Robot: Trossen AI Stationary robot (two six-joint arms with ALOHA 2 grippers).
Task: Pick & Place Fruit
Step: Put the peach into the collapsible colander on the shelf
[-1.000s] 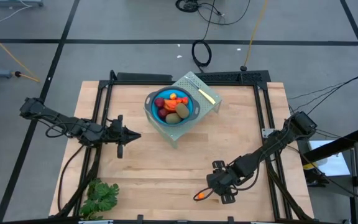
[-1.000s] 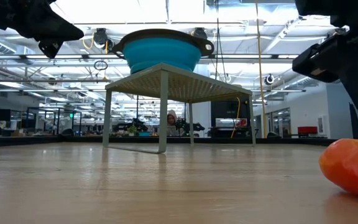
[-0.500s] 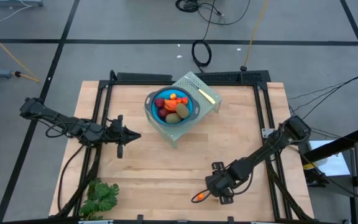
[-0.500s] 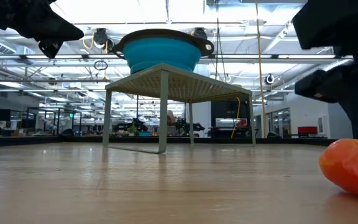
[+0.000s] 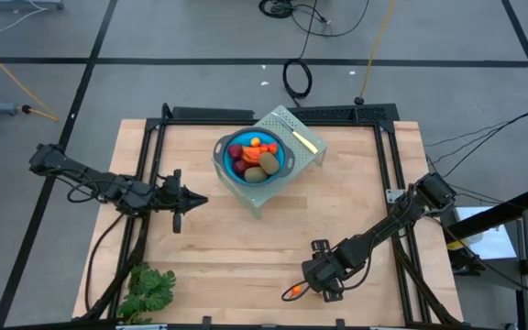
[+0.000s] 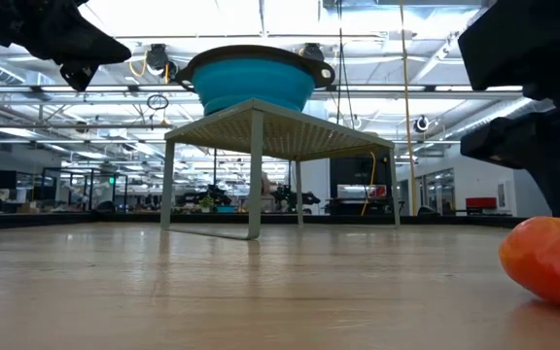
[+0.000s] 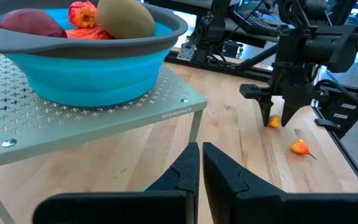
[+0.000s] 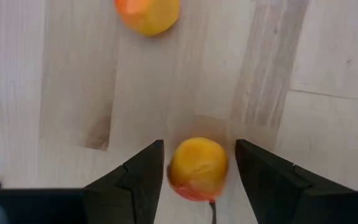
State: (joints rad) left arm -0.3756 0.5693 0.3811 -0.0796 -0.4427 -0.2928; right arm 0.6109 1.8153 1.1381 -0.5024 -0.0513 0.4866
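A blue bowl stands on a perforated metal stand and holds dark-red balls, olive-brown ovals and orange-red pieces. Two tiny orange fruit pieces lie on the wood near the table's near edge. My right gripper is open and points down, with one orange piece on the table between its fingers, narrow gaps on both sides. The second piece lies just beyond it. My left gripper waits shut at the table's left, level with the stand.
A leafy green bunch lies at the near left corner. A thin yellow stick rests on the stand beside the bowl. Black frame rails run along the table's sides. Open wood lies between the stand and the near edge.
My right gripper has come lower over the tiny orange piece, its fingers staying open. The fruit and the left arm have kept still.
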